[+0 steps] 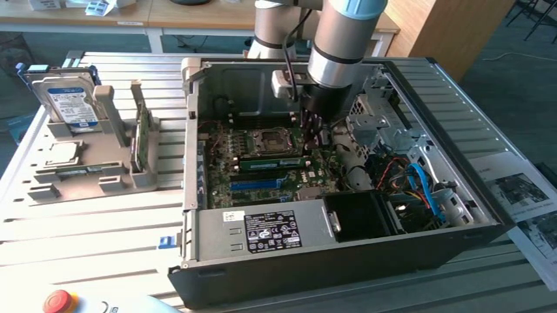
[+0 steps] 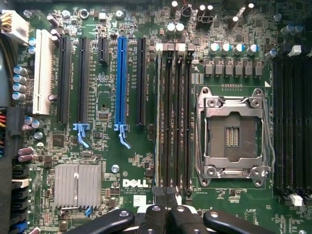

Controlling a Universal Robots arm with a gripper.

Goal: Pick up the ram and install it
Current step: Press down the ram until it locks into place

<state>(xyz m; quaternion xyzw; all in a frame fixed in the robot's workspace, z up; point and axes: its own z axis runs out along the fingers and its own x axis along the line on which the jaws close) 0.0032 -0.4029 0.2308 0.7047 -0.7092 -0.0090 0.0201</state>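
The ram [image 1: 270, 162], a long green stick, stands on edge in a black memory slot of the motherboard [image 1: 261, 179], beside the processor socket [image 1: 263, 140]. In the wrist view the ram [image 2: 159, 122] shows edge-on as a thin strip in the memory slot nearest the blue slot [image 2: 121, 83]. My gripper [image 1: 315, 138] reaches down into the open case, over the end of the ram. Its fingers are shut together with nothing visible between them, and the gripper [image 2: 166, 193] hangs just over the end of the memory slots. Whether it touches the ram I cannot tell.
A grey holder [image 1: 87, 176] at the exterior view's left carries a hard drive [image 1: 72, 104], a square silver chip [image 1: 62, 153] and another green stick [image 1: 139, 134]. The power supply [image 1: 261, 231], the case walls [image 1: 188, 130] and cables [image 1: 418, 182] close in around the motherboard. A red button [image 1: 59, 301] sits at the front edge.
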